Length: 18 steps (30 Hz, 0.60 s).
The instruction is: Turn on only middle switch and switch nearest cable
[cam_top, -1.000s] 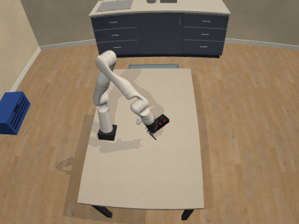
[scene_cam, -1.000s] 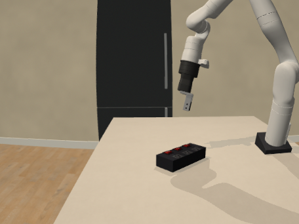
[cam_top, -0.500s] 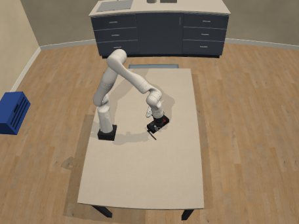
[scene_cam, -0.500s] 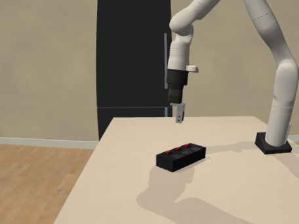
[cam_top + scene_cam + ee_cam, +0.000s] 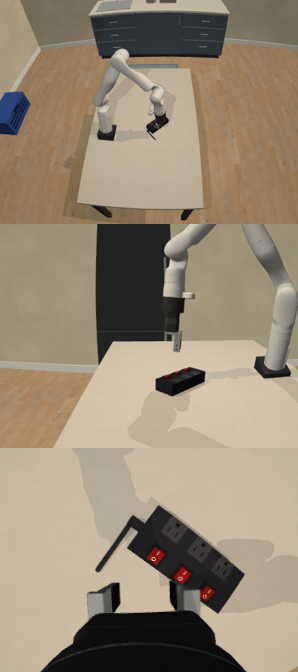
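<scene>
The black power strip (image 5: 165,123) (image 5: 181,382) (image 5: 189,559) lies flat on the table (image 5: 140,170) (image 5: 229,410) (image 5: 40,491), right way up. It has three red rocker switches in a row: one nearest the cable (image 5: 156,555), the middle one (image 5: 181,575) and the far one (image 5: 208,592). I cannot tell their positions. Its short black cable (image 5: 151,135) (image 5: 116,547) sticks out of one end. My gripper (image 5: 172,345) (image 5: 144,592) is open and empty. It hangs a little above the strip, clear of it.
The arm's base (image 5: 106,132) (image 5: 272,369) stands on the table's left side. Dark cabinets (image 5: 160,33) stand beyond the table, and a blue crate (image 5: 13,112) is on the floor. A tall dark unit (image 5: 131,289) stands behind the table.
</scene>
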Each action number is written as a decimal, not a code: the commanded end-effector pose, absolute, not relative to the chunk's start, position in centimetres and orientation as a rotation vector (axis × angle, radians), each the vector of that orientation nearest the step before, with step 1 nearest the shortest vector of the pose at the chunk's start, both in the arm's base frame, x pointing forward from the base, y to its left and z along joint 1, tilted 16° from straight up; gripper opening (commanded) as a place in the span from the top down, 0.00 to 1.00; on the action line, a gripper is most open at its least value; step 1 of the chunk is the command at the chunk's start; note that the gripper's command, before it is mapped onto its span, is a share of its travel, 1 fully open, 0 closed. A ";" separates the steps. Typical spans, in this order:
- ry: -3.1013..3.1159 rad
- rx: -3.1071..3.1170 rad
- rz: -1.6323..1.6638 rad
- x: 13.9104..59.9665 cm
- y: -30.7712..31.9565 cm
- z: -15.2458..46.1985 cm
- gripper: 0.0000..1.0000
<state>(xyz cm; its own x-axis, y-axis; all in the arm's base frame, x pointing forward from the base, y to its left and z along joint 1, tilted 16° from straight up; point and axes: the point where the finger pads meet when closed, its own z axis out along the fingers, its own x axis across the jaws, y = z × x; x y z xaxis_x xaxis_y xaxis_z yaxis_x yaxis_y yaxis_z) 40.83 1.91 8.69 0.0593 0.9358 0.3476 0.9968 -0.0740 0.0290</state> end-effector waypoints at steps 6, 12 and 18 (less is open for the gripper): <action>-1.991 -2.105 -0.389 41.1 3.1 8.6 0.00; -1.991 -2.105 -0.389 41.1 3.1 8.6 0.00; -1.999 -2.105 -0.370 41.2 3.9 8.6 0.00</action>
<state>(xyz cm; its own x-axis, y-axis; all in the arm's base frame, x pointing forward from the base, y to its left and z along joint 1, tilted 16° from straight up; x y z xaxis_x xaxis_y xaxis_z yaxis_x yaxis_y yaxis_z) 41.19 3.58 8.52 0.0538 0.9438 0.3261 0.9979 -0.0622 0.0154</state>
